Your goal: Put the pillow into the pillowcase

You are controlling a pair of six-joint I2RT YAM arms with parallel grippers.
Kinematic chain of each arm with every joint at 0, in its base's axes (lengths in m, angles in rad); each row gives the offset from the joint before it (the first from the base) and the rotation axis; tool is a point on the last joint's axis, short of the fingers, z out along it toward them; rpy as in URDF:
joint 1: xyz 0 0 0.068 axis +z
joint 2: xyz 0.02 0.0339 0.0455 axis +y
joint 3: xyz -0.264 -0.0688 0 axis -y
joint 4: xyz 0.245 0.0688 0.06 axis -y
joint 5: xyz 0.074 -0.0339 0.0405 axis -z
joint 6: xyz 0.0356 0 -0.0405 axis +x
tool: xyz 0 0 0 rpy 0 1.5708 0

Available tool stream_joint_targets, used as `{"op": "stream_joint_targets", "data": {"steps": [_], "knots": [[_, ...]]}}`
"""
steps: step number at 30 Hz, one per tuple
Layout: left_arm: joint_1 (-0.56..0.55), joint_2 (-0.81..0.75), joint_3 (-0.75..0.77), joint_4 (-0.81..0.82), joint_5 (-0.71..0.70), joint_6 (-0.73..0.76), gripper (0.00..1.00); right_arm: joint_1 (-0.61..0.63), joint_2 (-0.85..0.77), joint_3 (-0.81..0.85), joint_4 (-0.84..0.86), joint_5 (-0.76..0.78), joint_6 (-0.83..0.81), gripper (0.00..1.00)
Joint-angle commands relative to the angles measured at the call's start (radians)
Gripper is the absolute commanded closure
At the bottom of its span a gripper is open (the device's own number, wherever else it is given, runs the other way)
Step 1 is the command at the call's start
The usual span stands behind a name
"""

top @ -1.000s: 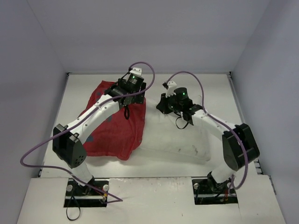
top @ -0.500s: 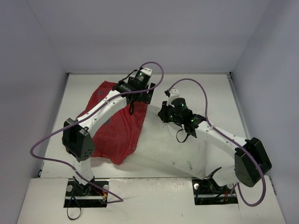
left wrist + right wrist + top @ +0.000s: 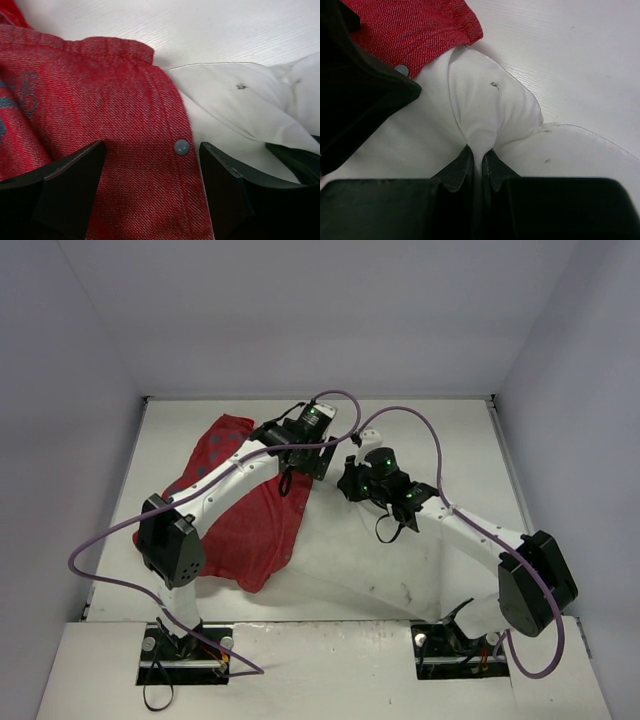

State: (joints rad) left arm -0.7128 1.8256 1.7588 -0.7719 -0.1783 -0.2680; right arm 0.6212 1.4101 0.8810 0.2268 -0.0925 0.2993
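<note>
Shifted right toward frame centre, left gripper [image 3: 152, 162] hangs spread over red fabric pillowcase [image 3: 100, 100]; right gripper [image 3: 481, 159] pinches plump white pillow [image 3: 490, 107].

Red pillowcase [image 3: 245, 515] overlapping white pillow [image 3: 380, 565]

place: robot lab test cell, not a home or shop
walls [image 3: 300, 310]: plain pale panels boxing the table at 9, 12 and 3 o'clock
table [image 3: 472, 440]: bare white top
rig: left arm [image 3: 225, 472] and right arm [image 3: 465, 530] bolted to base plates [image 3: 185, 658] at 6 o'clock
wiring: purple cables [image 3: 71, 565] looping loose
</note>
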Motion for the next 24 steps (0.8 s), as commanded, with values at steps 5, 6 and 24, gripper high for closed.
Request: {"op": "stream_joint_targets", "data": {"steps": [5,6,24], "knots": [[0.015,0.035,0.051,-0.006,-0.139,0.029,0.33,-0.006,0.01,0.039,0.014,-0.015,-0.025,1.0],[0.016,0.046,0.063,-0.006,-0.138,0.029,0.46,-0.006,0.009,0.038,0.017,-0.022,-0.029,1.0],[-0.1,-0.067,0.274,0.262,0.678,-0.106,1.0,-0.106,-0.105,0.064,0.138,-0.325,-0.077,1.0]]}}
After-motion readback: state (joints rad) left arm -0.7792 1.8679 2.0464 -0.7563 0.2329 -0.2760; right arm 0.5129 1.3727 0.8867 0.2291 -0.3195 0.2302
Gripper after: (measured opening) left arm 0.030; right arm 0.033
